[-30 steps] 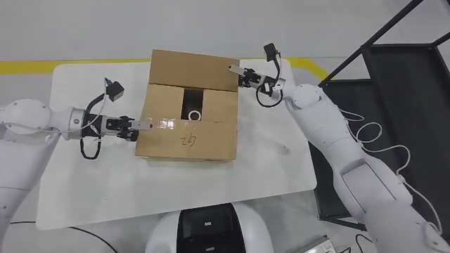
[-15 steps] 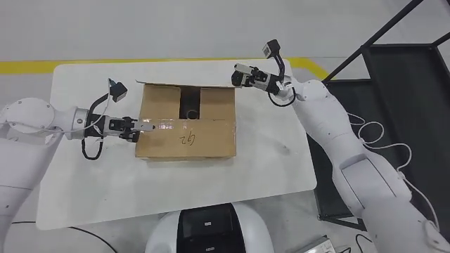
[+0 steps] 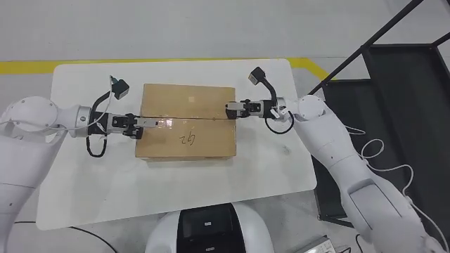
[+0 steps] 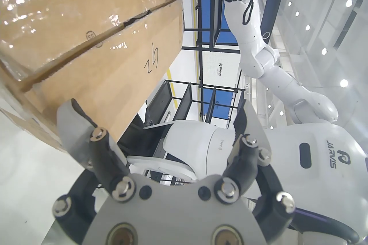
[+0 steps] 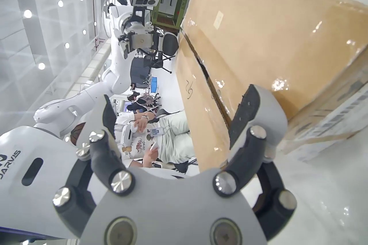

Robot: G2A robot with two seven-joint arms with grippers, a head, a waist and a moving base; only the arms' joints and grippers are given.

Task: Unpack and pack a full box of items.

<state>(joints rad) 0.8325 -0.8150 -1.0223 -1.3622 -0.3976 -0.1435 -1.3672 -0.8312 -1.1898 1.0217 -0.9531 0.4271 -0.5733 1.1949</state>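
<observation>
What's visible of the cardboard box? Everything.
The cardboard box is brown, rectangular, lying flat on the white table. Both top flaps are shut, meeting at a centre seam with glossy tape scraps. A handwritten mark is on the near flap, a white label on the far one. The left gripper and right gripper, both open, sit at the seam's ends.

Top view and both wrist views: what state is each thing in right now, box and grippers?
cardboard box: upright on the table, both top flaps folded down and shut.
flap seam: flaps meet along the middle, with a thin dark gap along part of it.
left gripper: open, empty, at the seam at one end of the box.
right gripper: open, empty, at the seam at the opposite end.
</observation>
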